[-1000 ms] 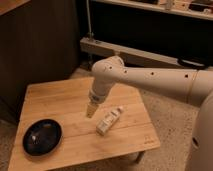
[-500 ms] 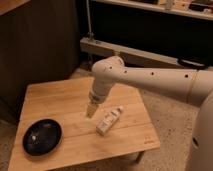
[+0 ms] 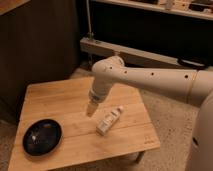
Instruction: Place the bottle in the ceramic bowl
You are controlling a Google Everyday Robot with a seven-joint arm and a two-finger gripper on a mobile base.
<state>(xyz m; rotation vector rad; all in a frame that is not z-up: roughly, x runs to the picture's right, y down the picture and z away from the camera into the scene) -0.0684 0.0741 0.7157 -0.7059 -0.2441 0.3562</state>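
Observation:
The small white bottle (image 3: 109,120) lies on its side on the wooden table (image 3: 65,97), cap end pointing up and to the right. The glossy black ceramic bowl (image 3: 42,136) sits near the table's front left corner, with nothing in it. My gripper (image 3: 91,110) hangs from the white arm (image 3: 150,80) just left of the bottle, well above the tabletop, between the bottle and the bowl. It holds nothing that I can see.
The table is low, with its right edge (image 3: 150,125) close to the bottle. A dark wall panel (image 3: 40,45) stands behind the table on the left. A metal shelf rail (image 3: 150,57) runs behind the arm. Speckled floor (image 3: 170,117) lies to the right.

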